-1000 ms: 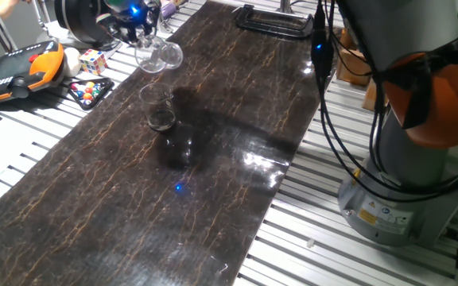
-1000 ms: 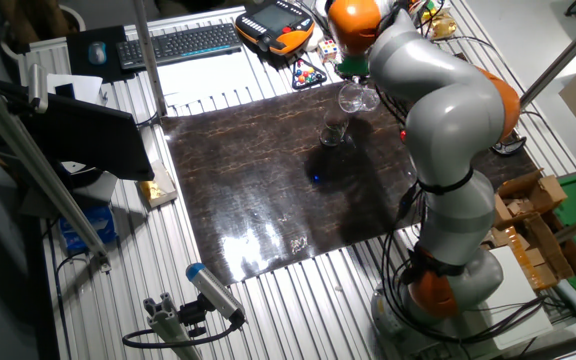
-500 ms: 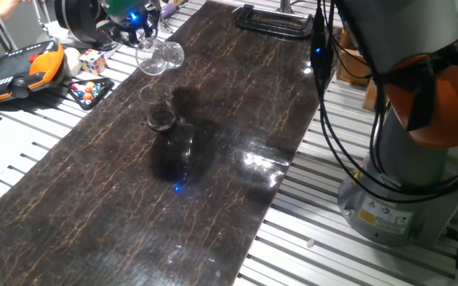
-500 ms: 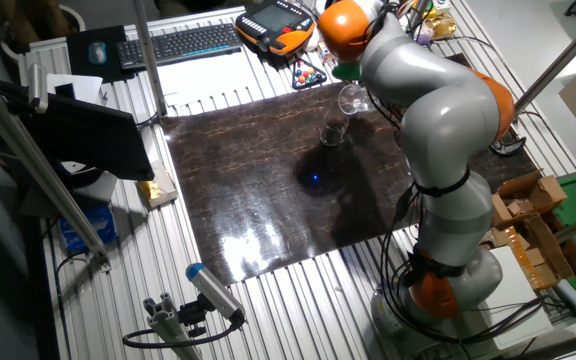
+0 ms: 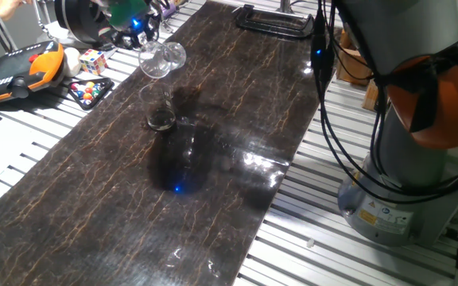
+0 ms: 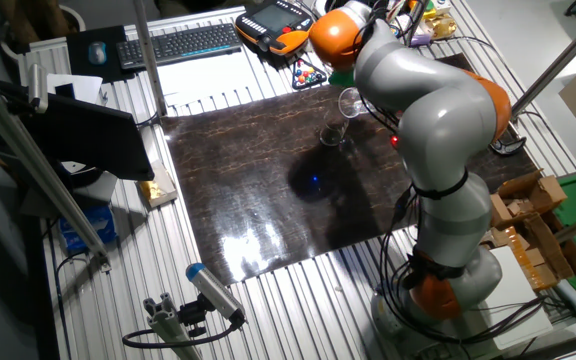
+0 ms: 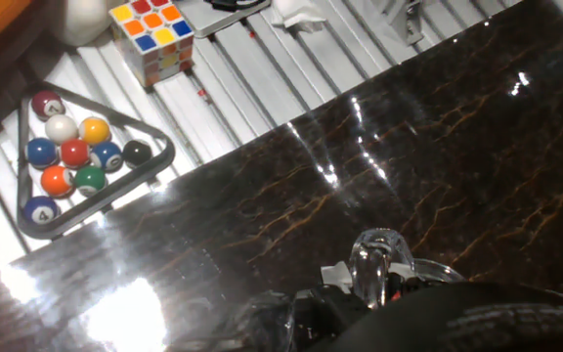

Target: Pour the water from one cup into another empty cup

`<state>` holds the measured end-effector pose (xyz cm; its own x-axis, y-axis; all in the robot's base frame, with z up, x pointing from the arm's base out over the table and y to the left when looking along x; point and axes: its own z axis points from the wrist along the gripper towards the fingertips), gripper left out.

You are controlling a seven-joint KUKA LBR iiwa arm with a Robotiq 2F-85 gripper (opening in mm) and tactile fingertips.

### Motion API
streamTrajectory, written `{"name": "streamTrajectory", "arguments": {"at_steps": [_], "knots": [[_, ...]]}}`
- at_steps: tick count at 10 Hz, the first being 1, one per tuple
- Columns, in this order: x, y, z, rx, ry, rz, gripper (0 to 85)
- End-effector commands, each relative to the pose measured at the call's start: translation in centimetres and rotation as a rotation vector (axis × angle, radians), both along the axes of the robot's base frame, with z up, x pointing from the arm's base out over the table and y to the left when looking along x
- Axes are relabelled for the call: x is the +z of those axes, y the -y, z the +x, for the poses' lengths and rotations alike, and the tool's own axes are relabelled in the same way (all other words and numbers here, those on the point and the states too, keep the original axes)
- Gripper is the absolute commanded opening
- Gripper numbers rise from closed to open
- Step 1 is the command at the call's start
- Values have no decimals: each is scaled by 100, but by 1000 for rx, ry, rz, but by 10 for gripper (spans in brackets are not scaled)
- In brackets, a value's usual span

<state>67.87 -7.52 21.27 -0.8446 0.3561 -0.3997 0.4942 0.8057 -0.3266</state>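
The bench (image 5: 22, 171) is ribbed aluminium, and a dark marble-patterned mat (image 5: 213, 119) with thin tan veins lies across it, glossy enough to carry white glare and a small blue dot of light (image 5: 178, 188). On the mat stands the shorter clear cup (image 5: 158, 109), upright, with a dark ring at its bottom. Just above and behind it the hand (image 5: 130, 17) grips the taller clear tumbler (image 5: 159, 59), tipped far over on its side so that the mouth faces outward over the shorter cup; I cannot make out any water in either one. One fixed view shows the clutter at the far edge: an orange-and-black teach pendant (image 5: 18, 67), a Rubik's cube (image 5: 92, 61) and a triangle rack of billiard balls (image 5: 88, 89). The other fixed view takes in more of the room: the whole grey-and-orange arm (image 6: 438, 130) arching over the mat, a keyboard (image 6: 180, 42) and a mouse (image 6: 97, 52) beyond the mat. The hand view looks past the tumbler's rim at the rack and cube from close by, with the fingers themselves blurred at the bottom edge.
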Motion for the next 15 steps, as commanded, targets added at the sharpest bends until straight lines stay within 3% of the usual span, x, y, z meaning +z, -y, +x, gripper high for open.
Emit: {"name": "streamTrajectory", "arguments": {"at_steps": [1,3,8,15], "knots": [[4,-4,-1,5,-6,-6,7],[13,-14,1,22,-21,-30,7],[18,-108,35,43,-21,-91,7],[17,-119,30,34,4,-120,7]]}}
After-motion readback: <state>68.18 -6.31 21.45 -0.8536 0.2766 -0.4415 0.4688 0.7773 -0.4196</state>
